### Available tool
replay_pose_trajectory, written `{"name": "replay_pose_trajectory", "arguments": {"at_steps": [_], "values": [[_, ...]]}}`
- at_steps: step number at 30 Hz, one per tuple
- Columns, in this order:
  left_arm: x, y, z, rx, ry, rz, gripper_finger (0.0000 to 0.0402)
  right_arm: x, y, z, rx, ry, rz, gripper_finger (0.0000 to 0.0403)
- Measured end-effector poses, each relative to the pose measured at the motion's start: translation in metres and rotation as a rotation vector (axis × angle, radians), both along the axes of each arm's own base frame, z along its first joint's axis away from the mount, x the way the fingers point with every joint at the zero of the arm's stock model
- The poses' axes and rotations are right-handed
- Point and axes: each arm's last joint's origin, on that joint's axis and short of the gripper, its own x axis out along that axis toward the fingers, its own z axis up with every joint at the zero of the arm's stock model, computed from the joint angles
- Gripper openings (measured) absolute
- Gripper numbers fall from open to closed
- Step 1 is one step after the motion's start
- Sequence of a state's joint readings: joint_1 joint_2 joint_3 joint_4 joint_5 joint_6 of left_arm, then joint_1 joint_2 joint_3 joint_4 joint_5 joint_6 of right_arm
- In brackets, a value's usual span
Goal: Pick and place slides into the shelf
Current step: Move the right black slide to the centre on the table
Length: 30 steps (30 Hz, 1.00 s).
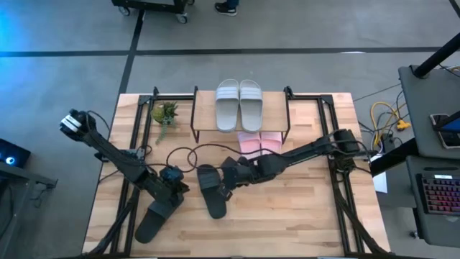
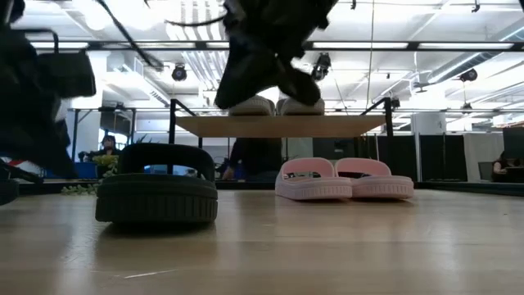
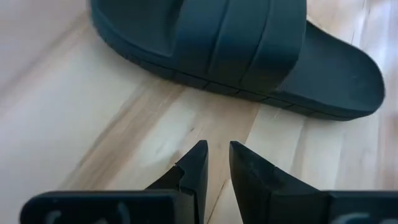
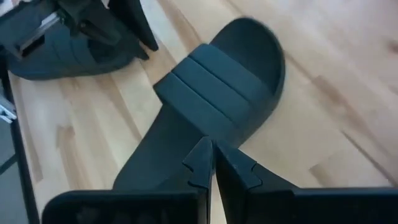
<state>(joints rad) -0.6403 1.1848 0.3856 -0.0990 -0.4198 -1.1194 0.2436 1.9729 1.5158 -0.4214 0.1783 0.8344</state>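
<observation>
Right wrist view: right hand shut above the black slide, empty; left hand nearly closed, empty.

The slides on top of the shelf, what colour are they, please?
Light grey; the high view shows them best.

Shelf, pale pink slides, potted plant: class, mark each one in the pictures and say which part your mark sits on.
shelf (image 1: 203, 122): high view, bare left part of its wooden top.
pale pink slides (image 2: 309, 169): low view, strap of the left one.
potted plant (image 1: 165, 111): high view, its green leaves.
</observation>
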Motion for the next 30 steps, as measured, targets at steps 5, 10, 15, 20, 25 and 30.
{"name": "replay_pose_trajectory", "arguments": {"at_steps": [5,10,15,20,25,30], "values": [[0.010,-0.003,-0.020,-0.017,-0.036,0.014,0.0051,0.006,0.003,-0.012,0.002,0.014,0.003,0.0013],[0.021,-0.002,-0.036,-0.006,-0.042,0.051,0.0051,0.006,0.005,-0.009,0.006,0.009,-0.003,0.0013],[0.034,0.001,-0.040,0.003,-0.094,0.049,0.0051,0.004,0.007,-0.004,0.016,-0.003,-0.012,0.0013],[0.049,0.007,-0.042,0.062,-0.117,0.021,0.0051,0.002,0.012,-0.003,0.015,-0.005,0.000,0.0013],[0.063,0.021,-0.047,0.068,-0.129,0.083,0.0051,-0.001,0.021,-0.002,0.010,-0.008,0.016,0.0013],[0.075,0.036,-0.048,0.116,-0.178,0.106,0.0051,-0.003,0.027,-0.002,0.004,-0.012,0.012,0.0013]]}}
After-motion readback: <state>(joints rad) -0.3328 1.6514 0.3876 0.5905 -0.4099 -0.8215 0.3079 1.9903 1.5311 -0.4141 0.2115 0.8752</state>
